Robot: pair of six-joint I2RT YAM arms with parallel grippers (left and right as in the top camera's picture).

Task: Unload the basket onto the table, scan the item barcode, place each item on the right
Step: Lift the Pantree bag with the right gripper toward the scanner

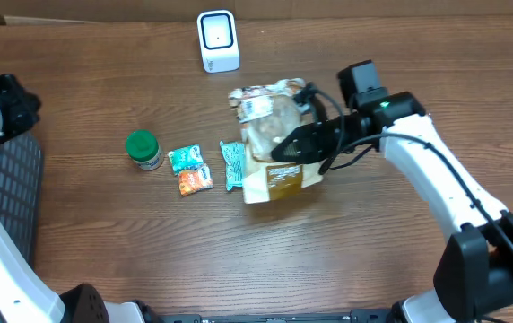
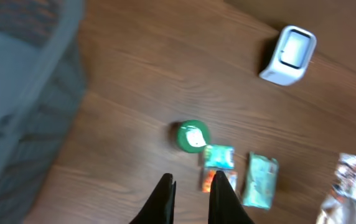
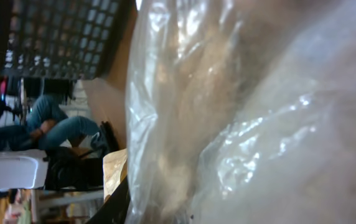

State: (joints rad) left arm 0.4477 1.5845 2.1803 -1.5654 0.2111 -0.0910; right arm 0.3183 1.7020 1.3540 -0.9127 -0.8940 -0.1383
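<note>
A: Where the table (image 1: 104,260) reaches its left edge, what sits there?
B: A black mesh basket (image 1: 19,188). The left gripper (image 2: 193,183) hangs over the wood near it, its fingers drawn together on nothing.
A: And rightward?
B: A green-lidded jar (image 1: 143,149) stands upright. Just beside it lie a teal packet (image 1: 185,159) and an orange packet (image 1: 195,182), then a green packet (image 1: 232,165).
A: The scanner (image 1: 218,40)?
B: It stands at the far edge, well apart from the packets.
A: And the item?
B: The clear bag (image 1: 265,130) is just right of the green packet, nearer than the scanner. The right gripper (image 1: 285,148) is clamped on its right side, and plastic fills the right wrist view. Whether the bag's white label carries a barcode is too small to tell.
</note>
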